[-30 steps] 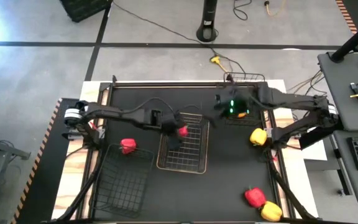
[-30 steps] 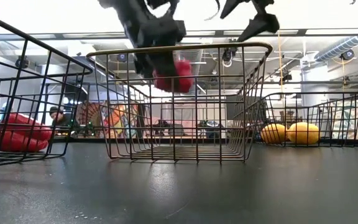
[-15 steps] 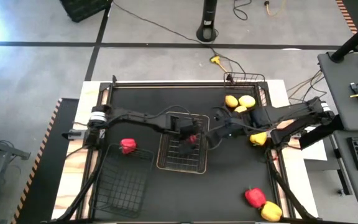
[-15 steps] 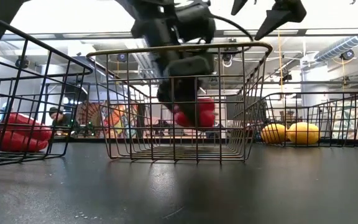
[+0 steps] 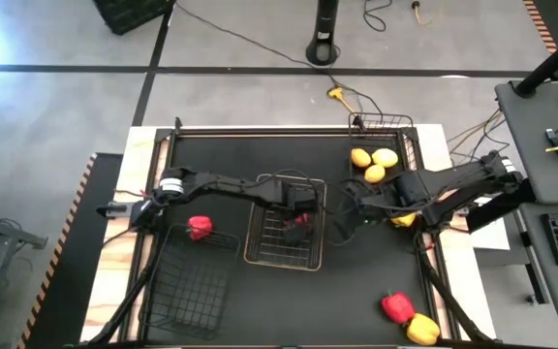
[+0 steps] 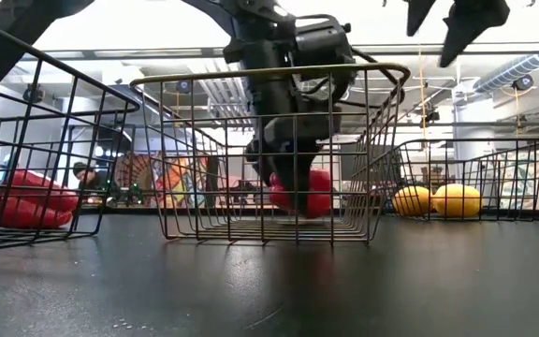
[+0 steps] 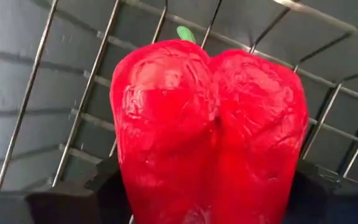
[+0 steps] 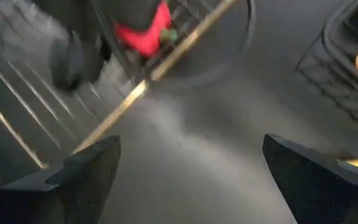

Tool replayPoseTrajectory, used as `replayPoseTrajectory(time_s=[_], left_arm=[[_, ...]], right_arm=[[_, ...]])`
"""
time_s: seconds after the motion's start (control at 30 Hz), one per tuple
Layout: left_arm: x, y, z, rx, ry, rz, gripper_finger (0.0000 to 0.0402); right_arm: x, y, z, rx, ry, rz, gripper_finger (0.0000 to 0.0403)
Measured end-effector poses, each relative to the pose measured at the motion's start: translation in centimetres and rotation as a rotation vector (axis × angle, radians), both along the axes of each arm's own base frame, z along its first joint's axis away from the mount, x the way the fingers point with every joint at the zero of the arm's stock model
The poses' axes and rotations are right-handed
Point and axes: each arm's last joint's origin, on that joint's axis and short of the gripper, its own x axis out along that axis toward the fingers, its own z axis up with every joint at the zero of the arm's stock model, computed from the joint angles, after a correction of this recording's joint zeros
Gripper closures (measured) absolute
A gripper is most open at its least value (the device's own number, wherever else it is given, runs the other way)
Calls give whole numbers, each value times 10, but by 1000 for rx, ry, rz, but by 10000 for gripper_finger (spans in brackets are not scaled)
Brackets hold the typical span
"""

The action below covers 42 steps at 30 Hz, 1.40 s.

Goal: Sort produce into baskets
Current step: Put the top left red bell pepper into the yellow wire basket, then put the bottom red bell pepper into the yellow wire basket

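Red pepper [image 7: 207,134] fills left wrist view, green stem showing.

We note two dark, slender jointed arms, the left arm [image 5: 216,181] bearing a pale collar near its base, the right arm [image 5: 453,180] likewise, each ending in blunt black fingers.

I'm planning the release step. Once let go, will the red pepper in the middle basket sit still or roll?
The red pepper looks glossy and lobed, so it may slip from the left gripper and probably rocks rather than rolls. The pale wire basket should contain it.
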Motion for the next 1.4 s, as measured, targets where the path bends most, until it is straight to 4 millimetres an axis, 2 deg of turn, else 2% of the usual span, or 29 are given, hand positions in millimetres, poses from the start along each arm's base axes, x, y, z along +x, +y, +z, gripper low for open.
replayPoseTrajectory(time_s=[0.17,0.3,0.47,0.7,0.9,1.0,1.13,1.27,1.4], left_arm=[[-1,0,7,-6,2,44,91],[0,-3,10,-20,-13,92,69],[-1,-12,20,-30,-2,120,50],[-1,-30,51,12,2,126,41],[0,-49,87,6,-37,90,41],[1,-61,103,-1,-79,61,41],[4,-74,121,-24,-164,50,41],[4,-87,132,-37,-208,29,41],[3,-95,139,-46,-237,8,41]], right_arm=[[-6,20,-4,157,89,119,19],[-5,48,-21,264,210,228,19],[-6,80,-39,314,328,326,19],[-13,117,-56,469,507,277,19],[-29,145,-61,470,558,174,19],[-40,153,-64,447,575,181,19],[-51,160,-81,411,577,204,19],[-53,174,-96,458,538,180,19],[-58,183,-110,433,570,151,18]])
